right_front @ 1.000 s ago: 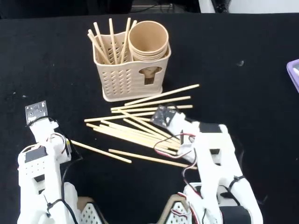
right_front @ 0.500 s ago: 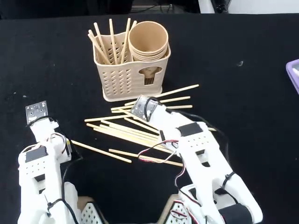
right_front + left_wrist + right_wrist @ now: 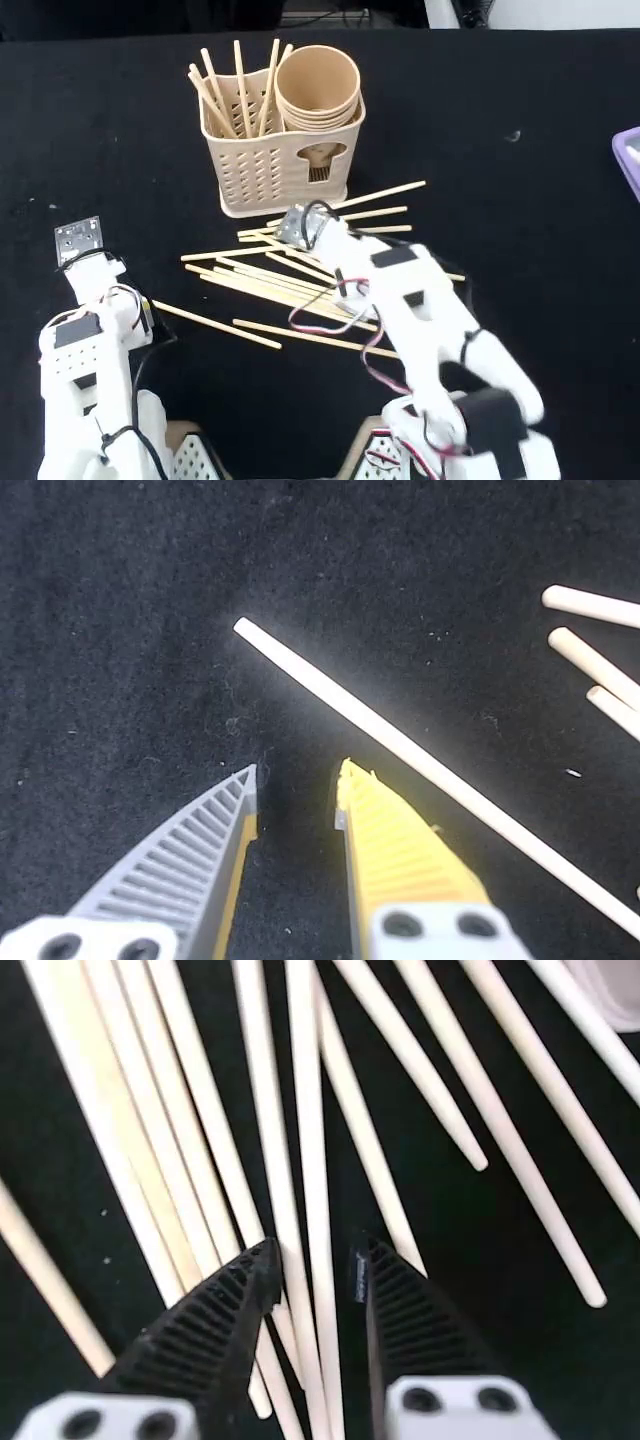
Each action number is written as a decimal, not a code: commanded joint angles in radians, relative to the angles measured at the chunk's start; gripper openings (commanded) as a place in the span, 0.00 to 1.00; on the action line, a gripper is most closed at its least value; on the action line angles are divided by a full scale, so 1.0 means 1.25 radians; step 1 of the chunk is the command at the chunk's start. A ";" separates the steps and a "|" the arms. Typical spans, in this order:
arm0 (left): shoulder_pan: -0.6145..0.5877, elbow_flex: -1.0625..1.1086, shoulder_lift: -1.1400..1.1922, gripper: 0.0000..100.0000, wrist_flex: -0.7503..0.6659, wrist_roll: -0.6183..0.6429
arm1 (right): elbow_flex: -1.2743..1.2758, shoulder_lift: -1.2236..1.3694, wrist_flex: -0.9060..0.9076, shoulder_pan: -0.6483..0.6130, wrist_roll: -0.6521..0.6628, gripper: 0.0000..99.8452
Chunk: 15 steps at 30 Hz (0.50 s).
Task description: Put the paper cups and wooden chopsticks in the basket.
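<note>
— Black tabletop [image 3: 520, 300]; we've swung our right gripper [image 3: 315, 1250] in over the loose wooden chopsticks [image 3: 262, 278] before the basket [image 3: 270, 170].
— Jaws narrowly parted, straddling sticks, gripping nothing; our left gripper [image 3: 297, 770], also narrowly parted and empty, is beside a stick. We're poised to pick.

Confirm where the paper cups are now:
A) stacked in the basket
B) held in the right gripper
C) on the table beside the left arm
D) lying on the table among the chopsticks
A: the cups stand nested together inside the basket.
</note>
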 commanded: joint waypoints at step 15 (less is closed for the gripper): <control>0.009 -0.002 -0.012 0.14 -0.012 0.001 | -0.141 -0.046 0.140 -0.009 -0.001 0.01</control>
